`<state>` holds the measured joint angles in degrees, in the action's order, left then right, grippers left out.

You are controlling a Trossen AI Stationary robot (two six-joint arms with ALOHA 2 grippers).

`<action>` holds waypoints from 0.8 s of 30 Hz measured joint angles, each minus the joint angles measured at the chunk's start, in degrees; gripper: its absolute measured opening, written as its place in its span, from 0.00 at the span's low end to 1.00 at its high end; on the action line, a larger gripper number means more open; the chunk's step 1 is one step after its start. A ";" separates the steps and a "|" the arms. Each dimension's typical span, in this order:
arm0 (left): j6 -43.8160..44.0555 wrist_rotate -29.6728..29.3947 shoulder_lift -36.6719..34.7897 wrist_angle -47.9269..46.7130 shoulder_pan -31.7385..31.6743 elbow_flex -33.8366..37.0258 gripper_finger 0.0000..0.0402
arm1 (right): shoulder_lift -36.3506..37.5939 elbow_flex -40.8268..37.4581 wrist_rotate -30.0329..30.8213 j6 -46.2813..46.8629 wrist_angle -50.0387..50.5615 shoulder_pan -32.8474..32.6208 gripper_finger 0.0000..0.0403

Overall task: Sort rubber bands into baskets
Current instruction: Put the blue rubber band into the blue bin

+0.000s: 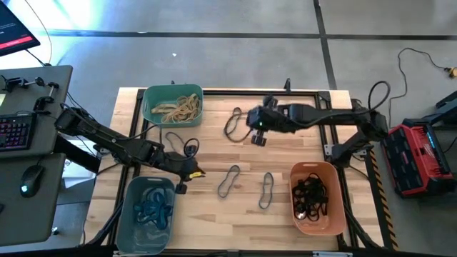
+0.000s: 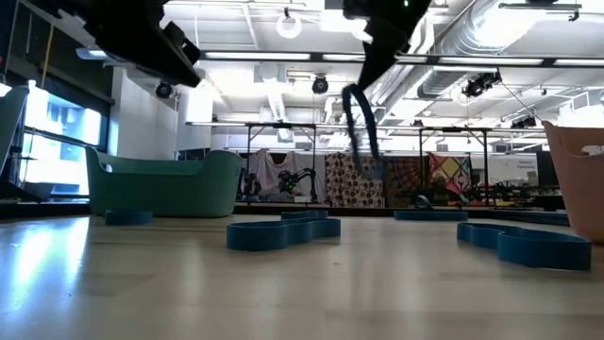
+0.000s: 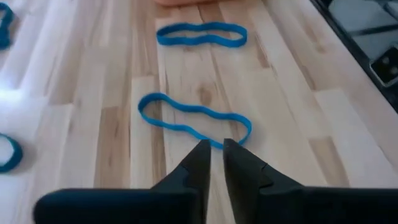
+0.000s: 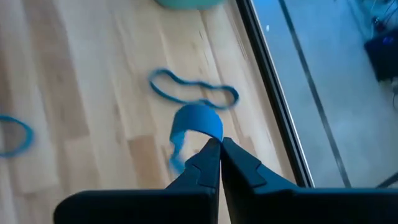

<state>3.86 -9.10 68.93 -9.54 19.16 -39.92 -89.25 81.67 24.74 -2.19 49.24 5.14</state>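
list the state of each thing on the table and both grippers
right gripper: shut on a blue rubber band, lifted off the table
left gripper: nearly shut, empty, above another blue band
teal-green basket: holds tan bands
grey-blue basket: holds blue bands
orange basket: holds black bands
loose bands: lying flat on the wooden table, unsorted

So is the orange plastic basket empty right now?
No, the high view shows the orange rounded plastic basket near the right arm holding a tangled pile of thin black rubber bands.
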 joint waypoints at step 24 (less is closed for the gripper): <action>-2.64 -5.42 0.07 18.93 -0.19 0.00 0.45 | -5.16 -0.04 12.92 1.68 -26.41 -24.66 0.00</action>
<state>1.22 -14.52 68.99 9.39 18.97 -39.92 -94.42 81.62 37.66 -0.51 22.83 -19.53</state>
